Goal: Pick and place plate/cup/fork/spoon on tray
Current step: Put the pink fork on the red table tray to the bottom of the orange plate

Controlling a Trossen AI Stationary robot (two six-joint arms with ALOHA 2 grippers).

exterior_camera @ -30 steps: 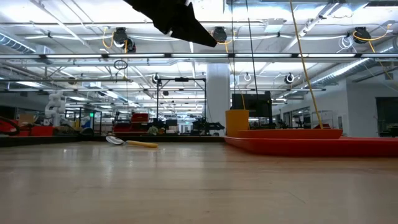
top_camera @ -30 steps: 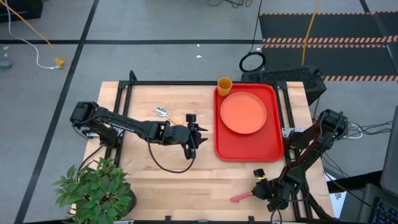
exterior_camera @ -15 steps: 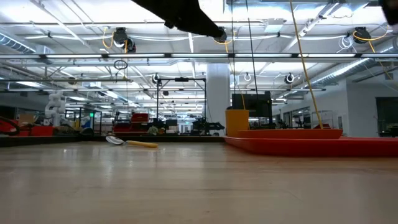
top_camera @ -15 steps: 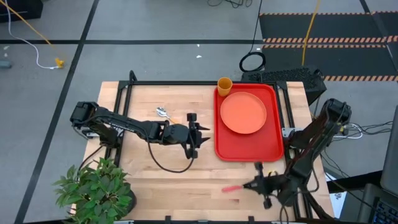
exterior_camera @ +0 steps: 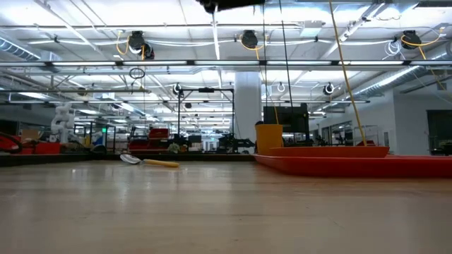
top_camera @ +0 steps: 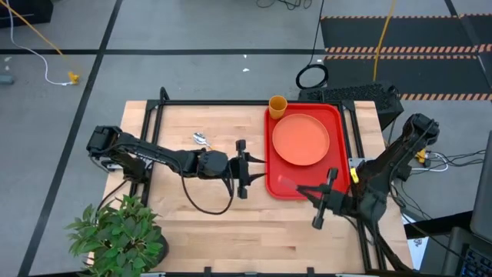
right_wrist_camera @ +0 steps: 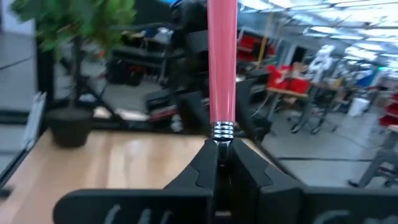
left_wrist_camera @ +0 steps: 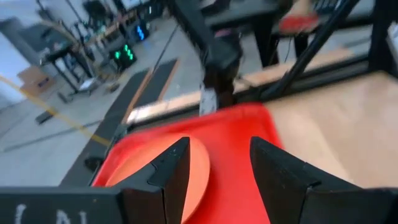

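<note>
My right gripper (top_camera: 309, 191) is shut on the fork, whose pinkish-red handle (top_camera: 290, 183) sticks out over the red tray's near part. The tray (top_camera: 270, 165) holds the salmon-orange plate (top_camera: 300, 139) and, in its far left corner, the upright orange cup (top_camera: 277, 105). The spoon (top_camera: 201, 139) lies flat on the wood left of the tray; it also shows in the low view (exterior_camera: 145, 161). My left gripper (top_camera: 257, 169) is open and empty, in the air just left of the tray, pointing at it. My right gripper pinches the fork between its two fingers (right_wrist_camera: 205, 163) at the metal part just behind the handle's ribbed collar (right_wrist_camera: 224, 130). The fingers lie along the fork and point toward the table's left; the tines are hidden between them. The handle (right_wrist_camera: 222, 62) sticks straight out ahead, lifted clear.
A potted plant (top_camera: 119, 231) stands at the table's near left corner. A black frame (top_camera: 154, 115) runs round the table's edges. Bare wood lies between the spoon and the near edge.
My right gripper has lifted the fork off the wood by the near edge. It has carried it toward the far edge until the handle is over the tray's near part. My left gripper has risen and edged toward the tray.
</note>
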